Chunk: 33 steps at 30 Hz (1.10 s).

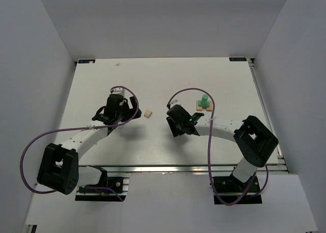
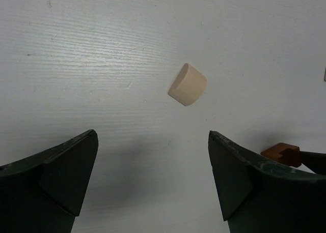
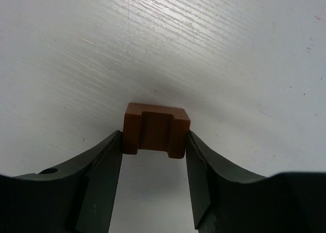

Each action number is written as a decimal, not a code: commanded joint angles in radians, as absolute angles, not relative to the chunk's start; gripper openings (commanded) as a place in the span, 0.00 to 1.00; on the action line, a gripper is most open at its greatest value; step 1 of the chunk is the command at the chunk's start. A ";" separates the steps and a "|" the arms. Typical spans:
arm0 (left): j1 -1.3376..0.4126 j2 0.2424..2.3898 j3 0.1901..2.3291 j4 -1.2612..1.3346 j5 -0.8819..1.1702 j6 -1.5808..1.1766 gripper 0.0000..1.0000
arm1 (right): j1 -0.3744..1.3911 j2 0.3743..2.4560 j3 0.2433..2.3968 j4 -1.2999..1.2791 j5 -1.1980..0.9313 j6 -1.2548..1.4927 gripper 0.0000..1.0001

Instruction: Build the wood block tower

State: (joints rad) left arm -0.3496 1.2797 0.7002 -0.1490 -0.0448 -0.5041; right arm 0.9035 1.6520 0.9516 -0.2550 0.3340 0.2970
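Note:
A partial tower stands right of centre: a mint green block upright on a pale tan base. A loose pale tan rounded block lies mid-table; in the left wrist view it lies ahead of my left gripper. That gripper is open and empty, just left of the block. My right gripper is shut on the dark brown notched block, held by its sides just above the table. In the top view the right gripper is left of the tower. The brown block also shows in the left wrist view.
A tiny pale piece lies near the table's far edge. White walls enclose the table at the left, right and back. Purple cables loop from both arms. The two grippers face each other with the tan block between them.

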 commanded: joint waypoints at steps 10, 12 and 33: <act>-0.360 1.167 0.640 0.017 0.302 -0.448 0.98 | 0.818 1.485 0.870 -0.076 0.019 0.379 0.31; -0.402 1.164 0.649 0.020 0.298 -0.431 0.98 | 0.763 1.413 0.835 -0.023 -0.093 0.416 0.30; -0.845 1.118 0.638 0.362 0.209 -0.095 0.98 | 0.500 1.163 0.534 0.834 -0.887 1.173 0.29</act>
State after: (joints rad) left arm -0.8379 1.1278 0.6212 0.2909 0.2180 -0.1555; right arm 0.5064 1.1698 0.5564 0.5667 -0.7776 0.9802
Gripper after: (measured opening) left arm 0.982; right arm 0.545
